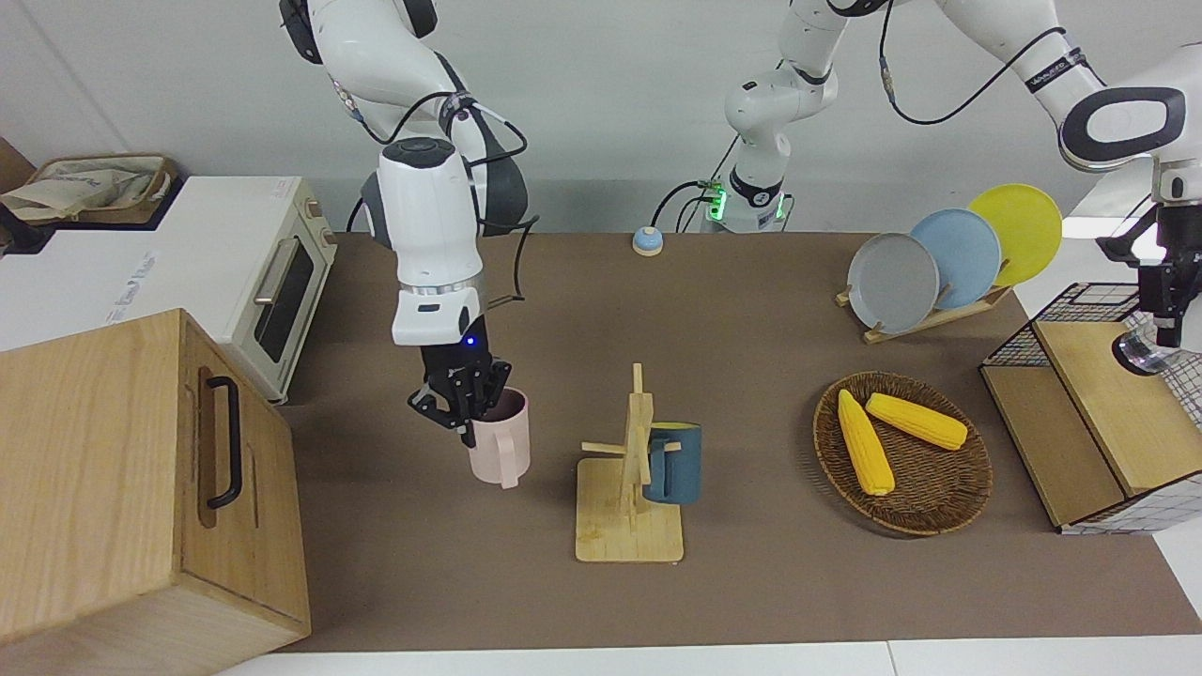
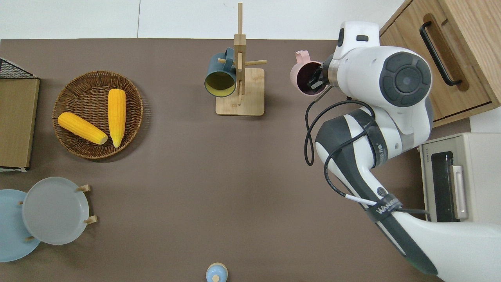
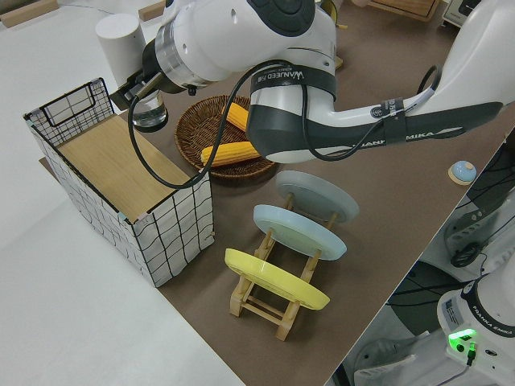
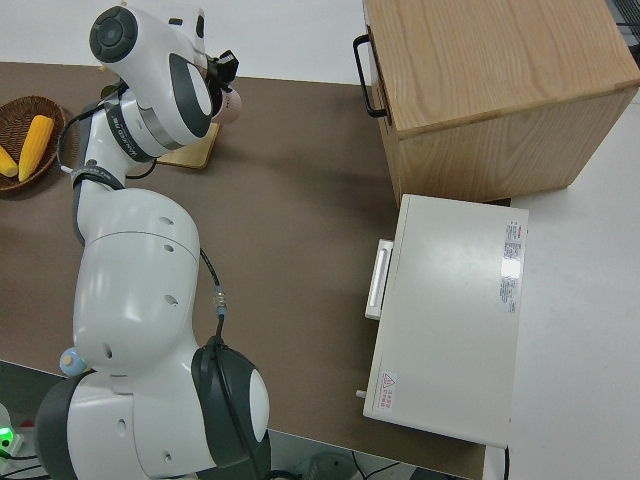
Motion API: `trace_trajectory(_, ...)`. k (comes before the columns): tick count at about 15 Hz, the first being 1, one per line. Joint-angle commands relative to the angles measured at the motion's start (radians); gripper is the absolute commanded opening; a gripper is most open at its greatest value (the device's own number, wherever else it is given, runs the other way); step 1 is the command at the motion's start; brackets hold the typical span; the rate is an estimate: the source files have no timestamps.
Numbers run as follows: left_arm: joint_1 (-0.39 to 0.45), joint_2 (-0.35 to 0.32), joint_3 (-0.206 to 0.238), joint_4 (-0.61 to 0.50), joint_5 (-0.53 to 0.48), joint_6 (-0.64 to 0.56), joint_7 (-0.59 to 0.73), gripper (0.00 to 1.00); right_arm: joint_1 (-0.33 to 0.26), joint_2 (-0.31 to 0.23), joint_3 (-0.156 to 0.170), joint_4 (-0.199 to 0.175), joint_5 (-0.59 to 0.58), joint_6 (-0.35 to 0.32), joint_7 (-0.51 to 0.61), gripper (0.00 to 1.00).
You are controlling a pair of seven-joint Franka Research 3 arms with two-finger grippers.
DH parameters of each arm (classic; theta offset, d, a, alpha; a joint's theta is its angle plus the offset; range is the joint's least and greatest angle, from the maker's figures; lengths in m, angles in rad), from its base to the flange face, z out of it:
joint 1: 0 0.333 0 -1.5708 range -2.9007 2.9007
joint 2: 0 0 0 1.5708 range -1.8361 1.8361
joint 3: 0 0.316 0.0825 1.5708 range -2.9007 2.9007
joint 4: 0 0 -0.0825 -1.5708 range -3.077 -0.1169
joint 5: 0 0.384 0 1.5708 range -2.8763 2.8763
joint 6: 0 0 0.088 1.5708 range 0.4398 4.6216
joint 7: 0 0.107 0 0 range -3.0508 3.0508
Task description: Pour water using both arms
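Observation:
My right gripper (image 1: 465, 402) is shut on the rim of a pink mug (image 1: 500, 451) and holds it upright over the brown table, between the wooden mug rack (image 1: 627, 526) and the wooden cabinet (image 1: 141, 488). In the overhead view the right gripper (image 2: 315, 80) reaches into the pink mug (image 2: 302, 74). A blue mug (image 1: 676, 465) hangs on the rack. My left gripper (image 1: 1164, 305) is shut on a white bottle with a clear end (image 1: 1138, 352) over the wire crate (image 1: 1099, 413); the left side view shows the left gripper (image 3: 138, 80) and the bottle (image 3: 150, 114).
A toaster oven (image 1: 272, 282) stands nearer to the robots than the cabinet. A wicker basket (image 1: 939, 507) holds two corn cobs. A plate rack (image 1: 939, 263) with three plates and a small blue bell (image 1: 646, 241) stand near the robots.

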Motion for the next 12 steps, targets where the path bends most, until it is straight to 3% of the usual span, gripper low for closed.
trace_trajectory(1, -0.028, -0.097, 0.008, -0.067, 0.109, -0.019, -0.112, 0.0, -0.056, -0.077, 0.013, -0.089, 0.059, -0.013, -0.046, 0.019)
trace_trajectory(6, -0.061, -0.166, 0.008, -0.143, 0.135, -0.019, -0.165, 0.0, -0.116, -0.139, 0.013, -0.145, 0.104, -0.068, -0.1, 0.019)
trace_trajectory(10, -0.081, -0.223, 0.004, -0.201, 0.164, -0.017, -0.215, 0.0, -0.153, -0.182, 0.013, -0.152, 0.173, -0.197, -0.088, 0.006)
trace_trajectory(12, -0.081, -0.244, -0.019, -0.216, 0.215, -0.019, -0.278, 0.0, -0.167, -0.191, 0.013, -0.151, 0.274, -0.248, -0.062, 0.004)
